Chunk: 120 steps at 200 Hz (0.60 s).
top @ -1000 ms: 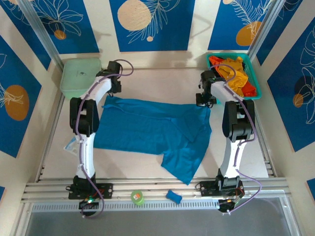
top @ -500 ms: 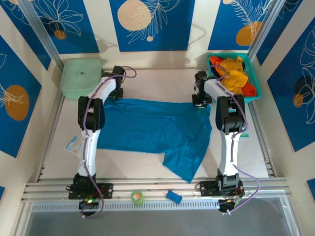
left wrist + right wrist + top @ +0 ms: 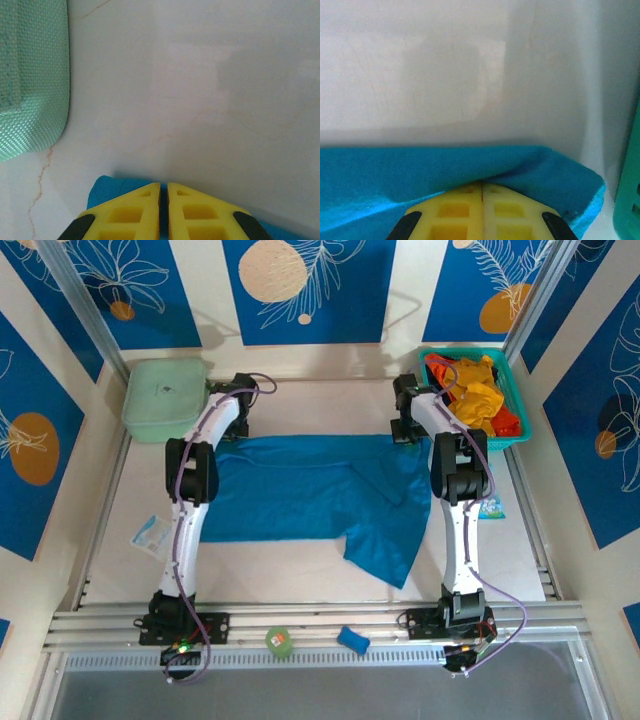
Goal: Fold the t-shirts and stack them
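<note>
Blue t-shirt (image 3: pixel 320 490) laid out right of mint-green case (image 3: pixel 163 395), back corner nearest case pinched by left gripper (image 3: pixel 163 186), back corner well apart from case clamped by right gripper (image 3: pixel 482 184).

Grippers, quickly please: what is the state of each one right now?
Left gripper: jaws closed on the far left corner of the medium blue soft cloth t-shirt.
Right gripper: jaws closed on the far right corner of that t-shirt.

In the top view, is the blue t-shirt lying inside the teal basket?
No, the blue t-shirt lies spread on the table, outside the teal basket at the far right corner.
</note>
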{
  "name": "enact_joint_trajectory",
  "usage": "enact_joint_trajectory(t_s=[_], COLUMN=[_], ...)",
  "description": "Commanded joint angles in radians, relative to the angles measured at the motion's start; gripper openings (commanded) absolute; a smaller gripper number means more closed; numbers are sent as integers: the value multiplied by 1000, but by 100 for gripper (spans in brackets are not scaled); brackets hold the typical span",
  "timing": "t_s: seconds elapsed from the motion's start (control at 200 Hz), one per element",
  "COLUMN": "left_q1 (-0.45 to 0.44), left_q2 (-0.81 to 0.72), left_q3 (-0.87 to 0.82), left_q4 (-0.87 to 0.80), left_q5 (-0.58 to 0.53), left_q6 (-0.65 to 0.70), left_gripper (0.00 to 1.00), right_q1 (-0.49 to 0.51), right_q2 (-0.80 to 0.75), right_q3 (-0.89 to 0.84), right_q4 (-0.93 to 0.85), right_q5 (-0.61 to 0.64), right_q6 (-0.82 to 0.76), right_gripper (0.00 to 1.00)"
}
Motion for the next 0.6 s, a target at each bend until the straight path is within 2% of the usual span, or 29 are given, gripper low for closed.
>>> enact_joint_trajectory(t_s=[0.0,0.11,0.25,0.36,0.49,0.595], left_q1=[1,-4,-18,-29,-43,-52], left_q2=[-18,-83,-190,-283,-410,-522], left_q3=[17,20,23,17,-51,-174], left_q4=[-5,42,87,100,111,133], left_q5=[7,34,34,23,28,58], left_q6=[-8,15,52,70,67,50], left_gripper=[14,25,33,43,49,50], right_q1=[-7,7,45,88,116,124], right_q2=[13,-86,-289,-414,-441,-401], right_q3=[36,-16,-191,-333,-434,-464], right_q4=[-25,-27,9,33,46,76], right_q5=[-7,-42,-104,-223,-398,-448], right_q6=[-5,13,38,41,59,72], right_gripper=[0,1,23,38,42,43])
